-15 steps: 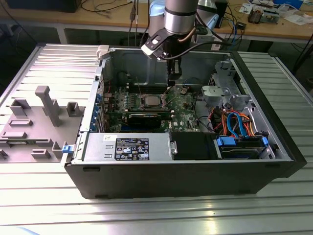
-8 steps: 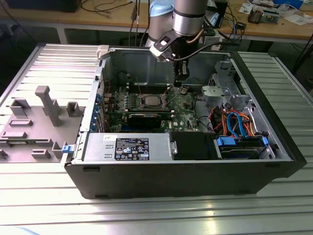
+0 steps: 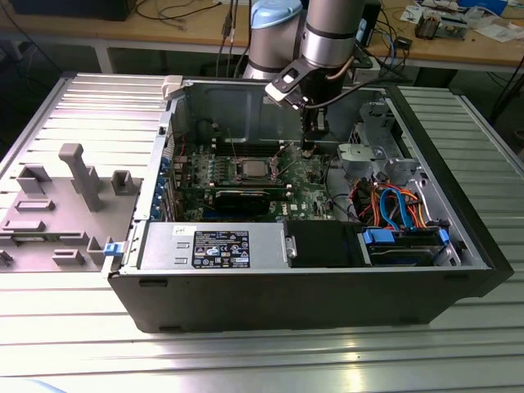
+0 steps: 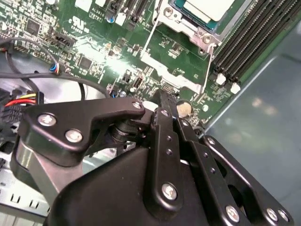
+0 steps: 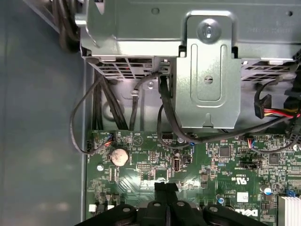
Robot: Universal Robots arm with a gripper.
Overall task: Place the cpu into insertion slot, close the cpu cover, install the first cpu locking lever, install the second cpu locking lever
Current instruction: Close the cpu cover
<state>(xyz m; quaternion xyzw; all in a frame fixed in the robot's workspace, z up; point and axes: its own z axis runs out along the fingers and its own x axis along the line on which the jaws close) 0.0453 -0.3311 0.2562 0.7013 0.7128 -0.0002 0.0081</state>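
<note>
The cpu (image 4: 209, 7), with a silver-grey top, lies in the insertion slot (image 4: 203, 37) on the green motherboard (image 4: 94, 28). The cpu cover (image 4: 181, 21), a silver frame, appears to lie flat around it. Two thin wire locking levers (image 4: 147, 37) (image 4: 208, 66) run alongside a silver plate; whether they are latched I cannot tell. In the exterior view the slot with the cpu (image 3: 251, 169) sits mid-case. My gripper (image 3: 309, 149) hangs to the exterior view's right of it, low over the board. In both wrist views the gripper (image 4: 165, 95) (image 5: 165, 186) is shut, with nothing seen between its black fingertips.
The open computer case (image 3: 458, 246) surrounds the board. A metal drive cage (image 5: 207, 70) with black cables (image 5: 162, 108) stands close beyond the gripper. A coin battery (image 5: 119, 156) sits on the board nearby. Memory slots (image 4: 254, 33) flank the socket. A grey fixture tray (image 3: 57, 205) lies at the exterior view's left.
</note>
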